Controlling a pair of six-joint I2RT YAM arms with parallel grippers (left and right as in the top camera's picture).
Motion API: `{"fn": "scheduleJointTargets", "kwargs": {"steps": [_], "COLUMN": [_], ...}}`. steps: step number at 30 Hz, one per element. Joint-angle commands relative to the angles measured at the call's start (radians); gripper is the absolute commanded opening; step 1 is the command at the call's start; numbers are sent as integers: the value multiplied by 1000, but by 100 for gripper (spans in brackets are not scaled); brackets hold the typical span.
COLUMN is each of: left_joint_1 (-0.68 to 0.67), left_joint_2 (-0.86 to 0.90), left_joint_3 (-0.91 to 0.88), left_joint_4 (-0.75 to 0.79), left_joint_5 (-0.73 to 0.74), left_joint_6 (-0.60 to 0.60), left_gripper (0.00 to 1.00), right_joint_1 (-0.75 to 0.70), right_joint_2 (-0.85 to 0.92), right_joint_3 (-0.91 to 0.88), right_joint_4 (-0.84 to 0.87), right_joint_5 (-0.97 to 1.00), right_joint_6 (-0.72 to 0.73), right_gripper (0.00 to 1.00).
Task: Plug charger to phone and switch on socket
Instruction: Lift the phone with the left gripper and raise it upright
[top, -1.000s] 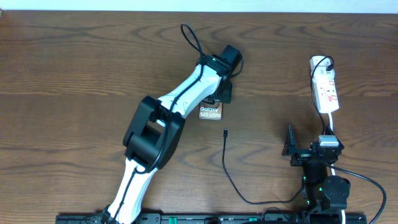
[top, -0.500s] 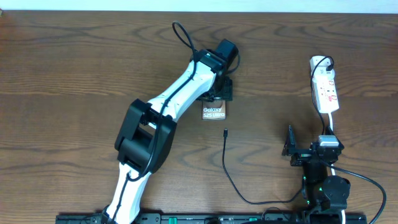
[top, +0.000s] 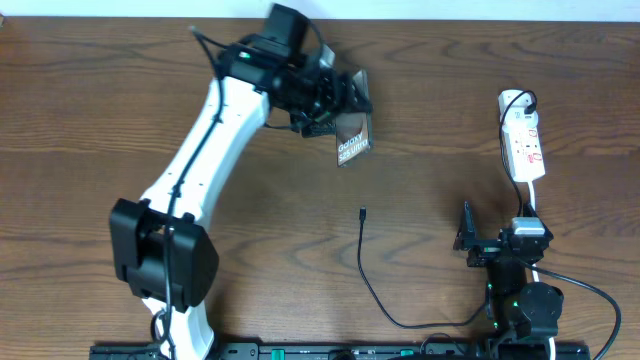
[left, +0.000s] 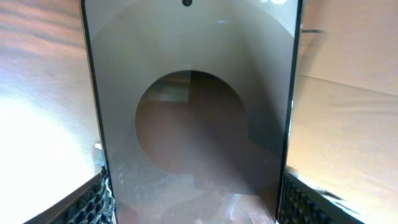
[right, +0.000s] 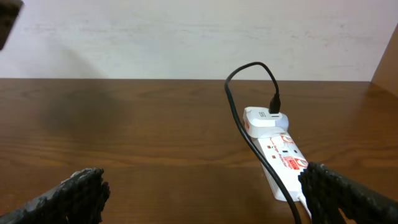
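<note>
Step in hand, by the look of it: presenting the phone (top: 353, 140) for plugging. Pinched edge to edge in the left jaws, tilted, seemingly clear of the worktop (top: 100, 120); slim dark glossy slab, white "Galaxy S25 Ultra" lettering, large dark circle on its face. Right jaws spread wide, holding nothing, with the socket (right: 280, 158) just ahead of them. Charger (top: 361, 245) lying loose to their left, connector tip (top: 362, 212) well apart from the left jaws. Next, probably: turning the port toward that tip, then fine alignment.
</note>
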Motion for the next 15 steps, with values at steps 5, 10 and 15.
{"fn": "scheduleJointTargets", "kwargs": {"steps": [5,10,15], "left_joint_1": [98,136,160], "left_joint_2": [-13,-13,-13], "left_joint_3": [11,11,11], "left_joint_4": [-1,-2,-1], "left_joint_5": [552,575,576], "left_joint_6": [-261,-342,-397], "left_gripper": [69,69,69], "right_joint_1": [-4,-4,-4], "right_joint_2": [-4,-4,-4], "right_joint_3": [-1,-1,-1], "right_joint_4": [-5,-5,-5], "right_joint_5": [4,4,4], "right_joint_6": [11,11,11], "right_gripper": [99,99,99]}}
